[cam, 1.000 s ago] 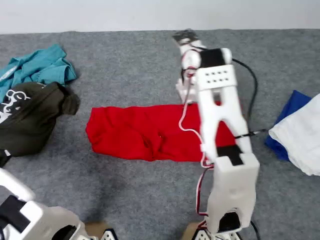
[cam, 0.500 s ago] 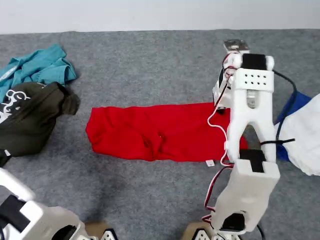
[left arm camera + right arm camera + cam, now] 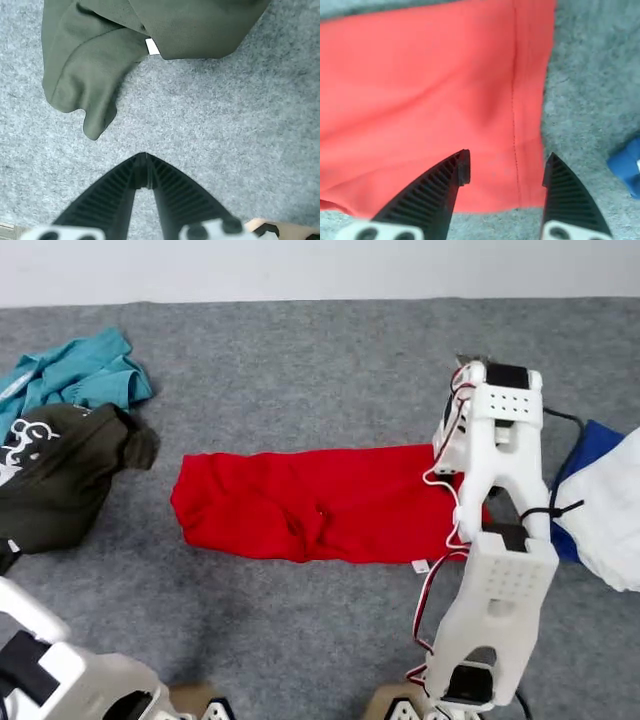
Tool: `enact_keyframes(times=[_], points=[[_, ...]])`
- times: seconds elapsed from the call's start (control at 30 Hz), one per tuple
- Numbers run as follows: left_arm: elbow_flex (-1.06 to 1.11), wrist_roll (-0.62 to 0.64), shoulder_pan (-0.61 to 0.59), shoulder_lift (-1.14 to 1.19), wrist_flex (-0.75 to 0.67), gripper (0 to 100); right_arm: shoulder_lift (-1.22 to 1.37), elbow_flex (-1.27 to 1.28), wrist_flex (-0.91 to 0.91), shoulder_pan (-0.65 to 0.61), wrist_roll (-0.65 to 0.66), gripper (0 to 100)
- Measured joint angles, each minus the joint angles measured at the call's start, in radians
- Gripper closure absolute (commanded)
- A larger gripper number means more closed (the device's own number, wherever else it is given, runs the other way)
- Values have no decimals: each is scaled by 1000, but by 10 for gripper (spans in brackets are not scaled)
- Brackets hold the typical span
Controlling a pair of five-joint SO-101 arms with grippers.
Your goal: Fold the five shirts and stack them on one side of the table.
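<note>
A red shirt (image 3: 310,505) lies folded into a long strip across the middle of the grey table. My right gripper (image 3: 506,169) hangs open just above the red shirt's (image 3: 420,85) right end, near its hemmed edge; its arm (image 3: 495,540) covers that end in the high view. A dark olive shirt (image 3: 60,470) and a teal shirt (image 3: 80,375) lie crumpled at the left. My left gripper (image 3: 146,172) is shut with nothing in it over bare carpet, close to the olive shirt's (image 3: 150,35) edge. A white shirt (image 3: 605,510) rests on a blue shirt (image 3: 585,455) at the right edge.
The grey carpet (image 3: 280,370) covers the whole table. The left arm's white base (image 3: 60,670) sits at the front left corner. A blue corner (image 3: 627,167) of cloth shows beside the red shirt in the right wrist view.
The right arm has swung from right of the middle of the red shirt over to its right end and dropped lower. The shirts lie as before, and the left arm has stayed still.
</note>
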Motion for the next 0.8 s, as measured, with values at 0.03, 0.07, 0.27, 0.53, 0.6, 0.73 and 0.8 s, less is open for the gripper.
enact_keyframes(times=[0.03,0.07,0.27,0.53,0.6,0.73,0.8], points=[[0,0,0,0,0,995,5,0,0,0,0,750],[0,0,0,0,0,995,8,0,0,-2,0,750],[0,-21,0,0,0,995,-9,103,-17,-5,0,750],[0,-43,0,0,0,995,-176,431,-245,-5,0,750],[0,-43,0,0,0,995,-180,466,-281,-5,0,750],[0,-43,0,0,0,995,-180,471,-321,-5,0,750],[0,-43,0,0,0,995,-157,471,-334,-5,-14,753]])
